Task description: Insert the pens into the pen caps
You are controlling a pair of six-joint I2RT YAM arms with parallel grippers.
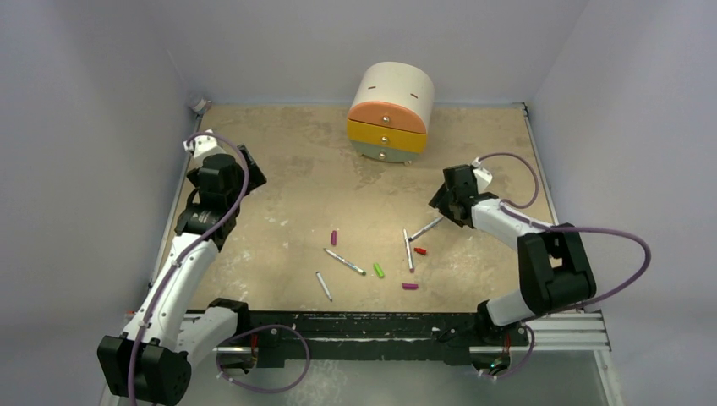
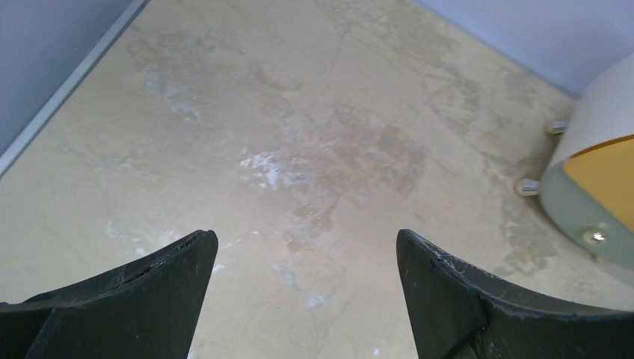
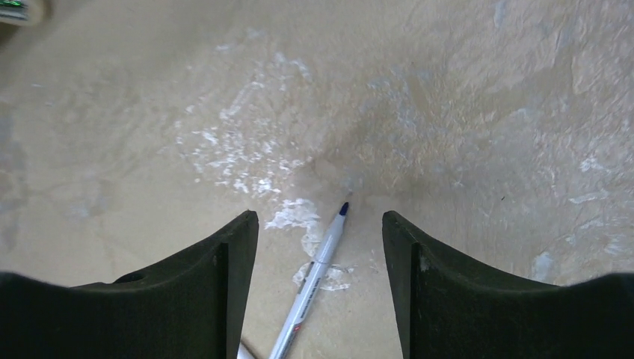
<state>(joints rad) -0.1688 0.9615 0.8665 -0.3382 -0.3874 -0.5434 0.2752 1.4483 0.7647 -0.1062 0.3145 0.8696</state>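
Standing well apart over the right half of the surface, the jaws of the right gripper (image 3: 318,218) hold nothing. One pen (image 3: 318,265) lies flat on the surface between the fingers (image 3: 224,284), with a gap on either side and its dark tip pointing away from the wrist. Toward the middle, a second pen (image 1: 408,250) lies just beside the red cap (image 1: 420,251). Nearer the front edge are the green cap (image 1: 379,271), a magenta cap (image 1: 410,286), a third pen (image 1: 345,261) and a fourth pen (image 1: 324,286). A second magenta cap (image 1: 334,238) lies farther back. The left gripper (image 2: 305,238) is spread wide and empty by the left edge, well apart from them all. A drawer unit (image 1: 391,110) stands at the far edge.
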